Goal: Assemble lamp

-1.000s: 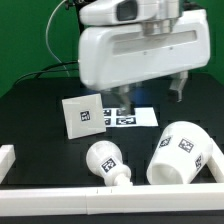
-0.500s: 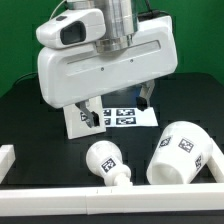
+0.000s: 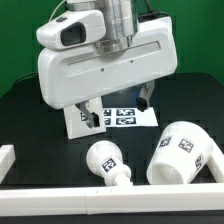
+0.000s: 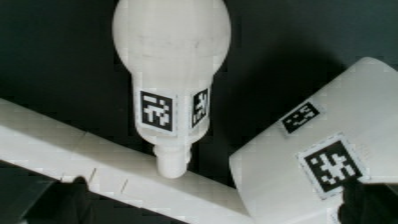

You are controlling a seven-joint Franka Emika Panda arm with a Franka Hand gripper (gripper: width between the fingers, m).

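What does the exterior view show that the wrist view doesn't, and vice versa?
Exterior only: the arm, the base partly hidden by it, and the marker board. Wrist only: two adjacent tags on the bulb, seen close up. Both: the bulb, the shade beside it and the white rail.

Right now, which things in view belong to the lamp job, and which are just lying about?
Belongs to the job:
- base, partly behind the arm
- bulb, lying on its side
- shade, lying on its side

Just there:
- marker board
- white rails along the table edge
- black table
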